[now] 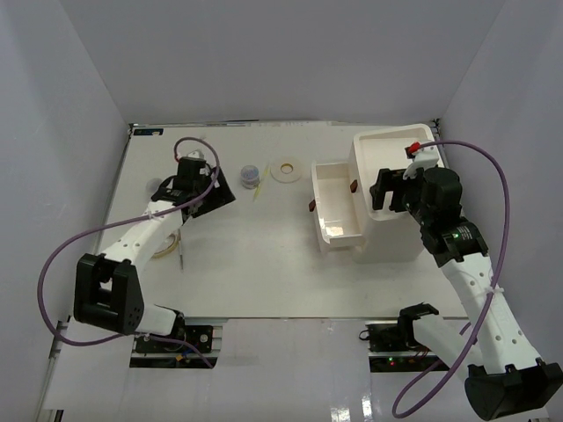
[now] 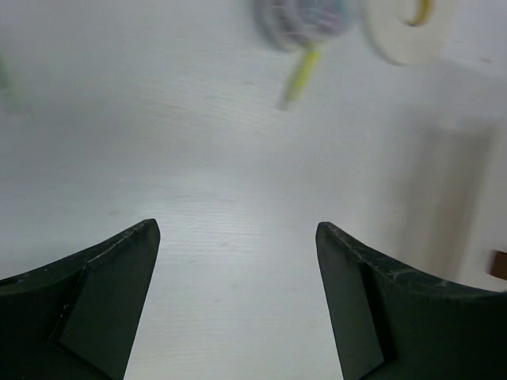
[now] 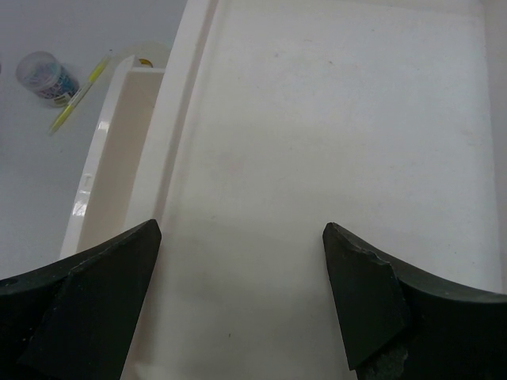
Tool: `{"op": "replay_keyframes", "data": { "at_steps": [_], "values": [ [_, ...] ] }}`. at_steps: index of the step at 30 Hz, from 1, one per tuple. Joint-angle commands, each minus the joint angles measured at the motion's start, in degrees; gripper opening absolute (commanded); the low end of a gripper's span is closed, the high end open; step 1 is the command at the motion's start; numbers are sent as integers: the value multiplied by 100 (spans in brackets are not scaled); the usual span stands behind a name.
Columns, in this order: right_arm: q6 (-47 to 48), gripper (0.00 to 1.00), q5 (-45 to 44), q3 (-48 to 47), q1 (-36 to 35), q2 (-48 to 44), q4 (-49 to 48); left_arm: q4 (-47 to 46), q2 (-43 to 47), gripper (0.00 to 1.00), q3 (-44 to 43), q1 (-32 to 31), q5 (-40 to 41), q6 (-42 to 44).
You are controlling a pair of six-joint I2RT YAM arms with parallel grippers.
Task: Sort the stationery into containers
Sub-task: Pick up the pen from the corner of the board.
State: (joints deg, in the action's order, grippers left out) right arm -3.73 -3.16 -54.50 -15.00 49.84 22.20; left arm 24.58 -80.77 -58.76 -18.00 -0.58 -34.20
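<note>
The white organiser [image 1: 387, 230] stands at the right with one drawer [image 1: 337, 230] pulled out to the left. My right gripper [image 1: 380, 192] is open and empty above its shallow top tray [image 3: 341, 119]; the open drawer [image 3: 119, 166] lies to its left. A clear jar [image 1: 251, 175], a pale yellow pen [image 1: 260, 188] and a cream tape ring [image 1: 285, 169] lie at the table's back middle. My left gripper [image 1: 218, 195] is open and empty just left of them. In the left wrist view [image 2: 237, 228] the jar [image 2: 305, 20], pen [image 2: 301, 73] and ring [image 2: 396, 36] lie ahead, blurred.
A thin dark pen [image 1: 182, 255] and a pale loop [image 1: 165, 246] lie by the left forearm. A round object [image 1: 159, 187] sits behind the left gripper. The drawer's brown handle [image 1: 312, 207] faces left. Grey walls enclose the table. The jar [image 3: 47, 75] and yellow pen [image 3: 78, 96] show in the right wrist view.
</note>
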Motion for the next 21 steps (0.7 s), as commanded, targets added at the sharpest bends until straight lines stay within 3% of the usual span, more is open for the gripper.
{"op": "replay_keyframes", "data": {
  "at_steps": [1,11,21],
  "values": [
    [-119,90,254,27,-20,-115,13,794,456,91,444,524,672,281],
    [-155,90,474,115,-38,-265,-57,1075,853,89,1262,1316,1323,501],
    [-163,90,465,150,-73,-282,-84,856,484,85,1640,1606,1113,458]
  ]
}}
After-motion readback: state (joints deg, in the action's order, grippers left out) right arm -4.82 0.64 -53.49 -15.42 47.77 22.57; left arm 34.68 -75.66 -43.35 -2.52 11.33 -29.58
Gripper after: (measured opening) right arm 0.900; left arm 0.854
